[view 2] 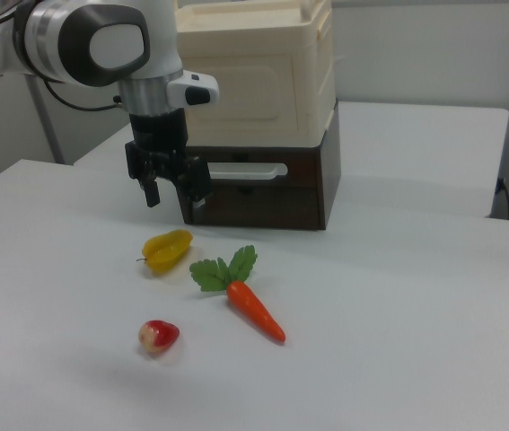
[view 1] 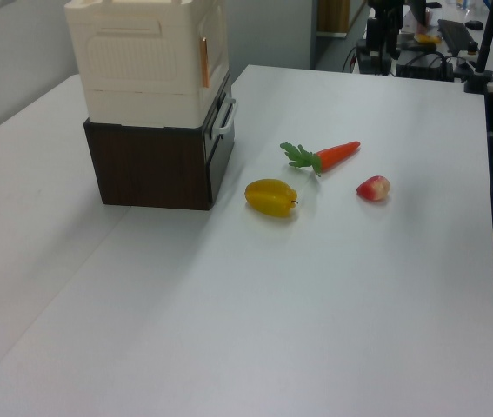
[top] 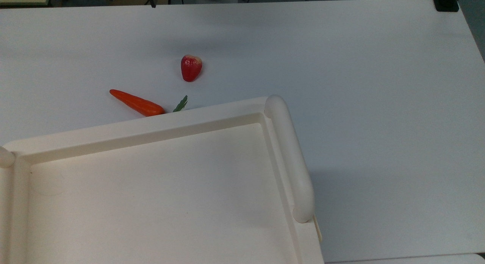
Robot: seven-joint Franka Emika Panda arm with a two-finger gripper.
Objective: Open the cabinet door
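Observation:
The cabinet door [view 2: 254, 90] is the cream-white front panel of the upper cabinet and lies flush with the body. In the left view the cabinet door [view 1: 215, 43] shows edge-on, with an orange-tinted strip beside it. A thin sliver of the cabinet's side peeks out under the tube rail [top: 290, 158]. My gripper [view 2: 174, 192] hangs open and empty in front of the dark base's corner on the right view's left. It is high above the table.
A dark brown base with a white-handled drawer [view 2: 245, 171] sits under the cream cabinet. A carrot [view 2: 252, 308] and a red fruit [view 2: 159, 335] lie on the white table [view 2: 398, 341] in front. The cabinet's recessed top [top: 151, 196] is bare.

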